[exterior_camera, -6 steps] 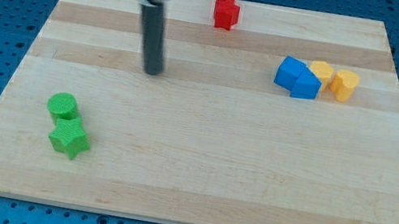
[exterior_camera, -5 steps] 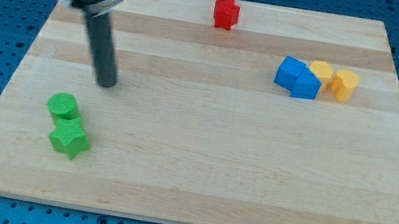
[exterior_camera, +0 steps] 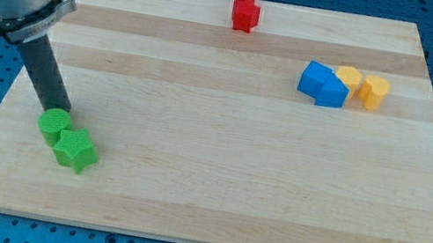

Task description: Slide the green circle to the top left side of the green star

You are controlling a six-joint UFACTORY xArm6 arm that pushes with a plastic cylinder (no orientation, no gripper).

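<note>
A: Where is my tip sitting?

B: It is pressing against the upper edge of the green circle, at the view's lower left of the wooden board. The rod is leaning up toward the view's top left.

A: And the green circle?

B: It is touching the green star, lying at that star's top left.

A: Is a pincer showing, wide or narrow?

B: There is only the rod, nothing is being held.

A: The others?

B: 2 red blocks are sitting together at the top edge. 2 blue blocks are touching 2 yellow blocks at the view's upper right, well apart from the green pair.
</note>
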